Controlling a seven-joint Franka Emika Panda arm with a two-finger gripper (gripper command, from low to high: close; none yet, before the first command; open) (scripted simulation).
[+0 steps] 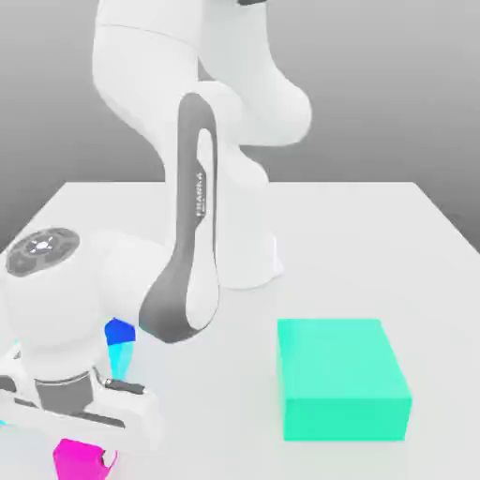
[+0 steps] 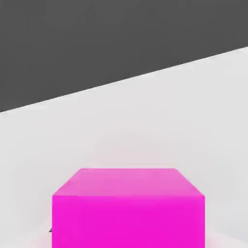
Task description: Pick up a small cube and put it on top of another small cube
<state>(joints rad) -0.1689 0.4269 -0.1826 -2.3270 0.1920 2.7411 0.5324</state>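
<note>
A small magenta-pink cube (image 1: 75, 461) sits on the white table (image 1: 375, 234) at the front of the exterior view's left. My gripper (image 1: 84, 448) comes down on it from straight above and is shut on it. The white hand covers the cube's top. In the hand view the same small cube (image 2: 128, 213) lies very close in front of the camera, with its top face and one side showing, resting on the table (image 2: 145, 121).
A blue cube (image 1: 119, 332) stands just behind the hand, partly covered by the arm's white wrist. A large green block (image 1: 342, 380) lies on the exterior view's right. The robot's base (image 1: 246, 253) rises at the table's middle back.
</note>
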